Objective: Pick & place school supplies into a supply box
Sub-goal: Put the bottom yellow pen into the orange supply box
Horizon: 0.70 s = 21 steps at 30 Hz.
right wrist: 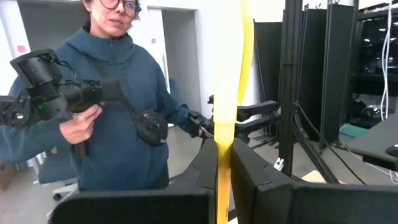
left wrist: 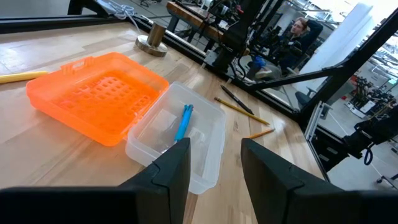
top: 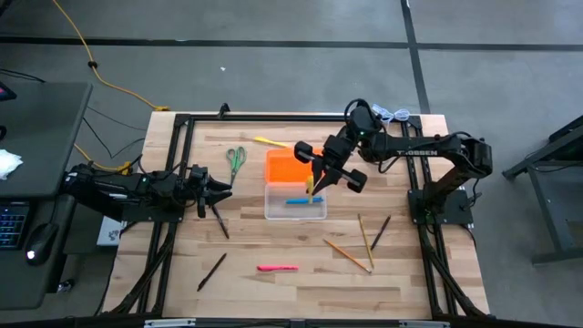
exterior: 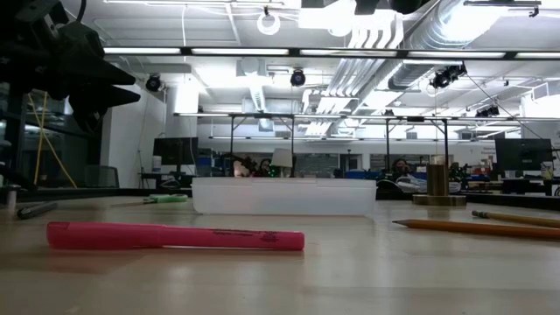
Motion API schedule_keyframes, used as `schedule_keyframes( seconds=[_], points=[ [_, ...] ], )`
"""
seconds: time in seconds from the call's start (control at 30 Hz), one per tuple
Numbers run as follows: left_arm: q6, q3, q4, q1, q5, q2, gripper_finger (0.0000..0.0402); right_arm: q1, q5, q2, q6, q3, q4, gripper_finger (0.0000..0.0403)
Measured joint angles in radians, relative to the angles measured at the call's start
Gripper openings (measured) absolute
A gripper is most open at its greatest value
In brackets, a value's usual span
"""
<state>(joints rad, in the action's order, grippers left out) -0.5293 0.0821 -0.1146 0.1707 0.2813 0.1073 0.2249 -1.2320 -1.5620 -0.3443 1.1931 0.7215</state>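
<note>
Above the wooden table [top: 273,292], right pincer [top: 314,182] grips a yellow pen [right wrist: 225,112]; left pincer [left wrist: 214,163] is partly open.

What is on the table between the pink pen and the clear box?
Nothing. In the high view, only bare wood lies between the pink pen and the clear box; the black pen lies off to the side.

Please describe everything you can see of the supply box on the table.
The box is a small rectangular tray of clear plastic, open, with its orange lid folded back flat on the wood beside it. The lid's inside shows a molded grid. A blue pen lies inside the tray. The right end effector hangs above the box, holding a yellow pen. The left wrist view looks at the box from beside it.
</note>
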Motion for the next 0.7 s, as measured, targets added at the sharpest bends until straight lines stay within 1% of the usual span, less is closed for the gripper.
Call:
schedule_keyframes(
  seconds=[0.2,0.27,0.37,0.47,0.6,0.7],
  points=[
    [0.000,0.000,0.000,0.000,0.000,0.000,0.0172,0.000,0.017,0.000,-0.018,0.000,-0.007,0.0005],
    [0.000,0.000,0.000,0.000,0.000,0.000,0.0172,0.003,0.035,0.000,-0.032,0.000,-0.035,0.0005],
    [0.000,0.000,0.000,0.000,0.000,0.000,0.0172,0.009,0.067,0.000,-0.021,0.000,-0.135,0.0008],
    [0.000,0.000,0.000,0.000,0.000,0.000,0.0172,0.011,0.113,0.000,0.034,0.000,-0.274,0.0009],
    [0.000,0.000,0.000,0.000,0.000,0.000,0.0172,0.011,0.211,0.000,0.109,0.000,-0.444,0.0007],
    [0.000,0.000,0.000,0.000,0.000,0.000,0.0172,0.011,0.312,0.000,0.157,0.000,-0.534,0.0008]
  ],
)
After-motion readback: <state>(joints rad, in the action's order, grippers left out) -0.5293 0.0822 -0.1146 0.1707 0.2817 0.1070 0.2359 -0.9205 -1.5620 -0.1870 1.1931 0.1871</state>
